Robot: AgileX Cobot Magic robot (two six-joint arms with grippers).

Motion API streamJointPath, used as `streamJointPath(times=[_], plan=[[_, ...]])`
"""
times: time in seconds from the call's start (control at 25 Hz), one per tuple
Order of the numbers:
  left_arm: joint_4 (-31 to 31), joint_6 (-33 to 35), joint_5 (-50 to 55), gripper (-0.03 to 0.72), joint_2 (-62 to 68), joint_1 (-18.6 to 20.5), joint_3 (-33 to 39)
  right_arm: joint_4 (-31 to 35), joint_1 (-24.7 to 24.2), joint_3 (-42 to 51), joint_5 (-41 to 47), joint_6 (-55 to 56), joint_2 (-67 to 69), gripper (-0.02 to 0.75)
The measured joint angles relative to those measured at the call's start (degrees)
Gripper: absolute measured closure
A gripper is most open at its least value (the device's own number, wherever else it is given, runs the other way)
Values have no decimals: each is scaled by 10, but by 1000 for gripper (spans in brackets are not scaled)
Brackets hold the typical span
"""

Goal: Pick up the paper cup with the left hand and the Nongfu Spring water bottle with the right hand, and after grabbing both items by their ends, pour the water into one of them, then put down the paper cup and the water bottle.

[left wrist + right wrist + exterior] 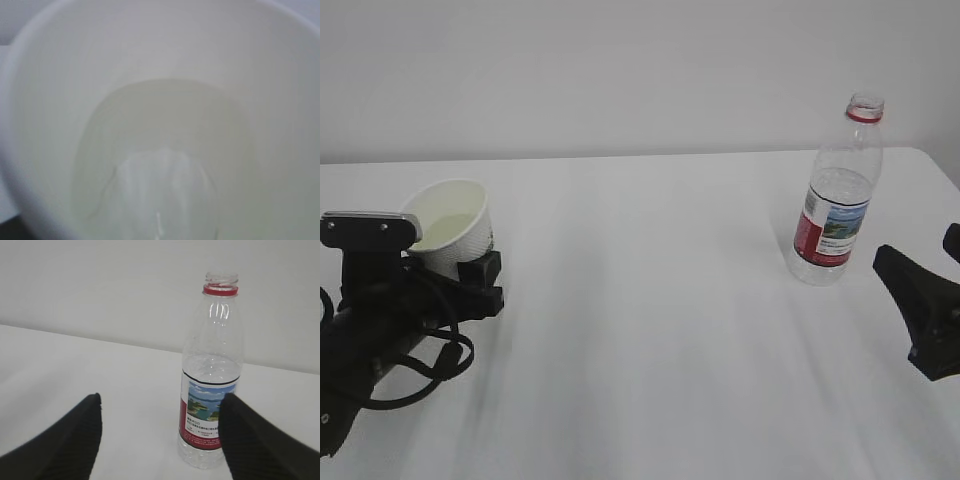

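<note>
White tapered paper cup (450, 228) with water at the bottom, clamped in left hand (440, 268); clear ribbed plastic bottle (838, 192) standing; right hand (160, 440) apart, empty. Cup set-down left.

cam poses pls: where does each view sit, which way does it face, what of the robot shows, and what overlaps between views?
Exterior: raised at the table's near edge, slanting down across the table to the wall; shows the left hand at the tilted paper cup and the right hand, claw apart from the Nongfu Spring water bottle.
Left wrist: looks straight into the cup; liquid at the bottom, no robot part clearly visible.
Right wrist: behind the open claw, facing the upright, uncapped bottle; both fingers show.
Shared: exterior and left wrist share the cup; exterior and right wrist the bottle.
</note>
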Motion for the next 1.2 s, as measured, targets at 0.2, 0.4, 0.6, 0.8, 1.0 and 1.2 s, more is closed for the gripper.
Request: streamJointPath(times=[0.2,0.4,0.6,0.8,1.0,1.2], plan=[[-35,0,0,178,0,0,0,0,0,0,0,0,0,186],[-56,1,-1,178,16,0,-2,0,0,0,0,0,0,186],[-68,1,-1,178,30,0,-5,0,0,0,0,0,0,186],[-82,1,-1,192,44,1,-19,0,0,0,0,0,0,186],[-85,1,-1,205,60,1,-40,0,0,0,0,0,0,186],[-85,1,-1,207,70,1,-59,0,0,0,0,0,0,186]])
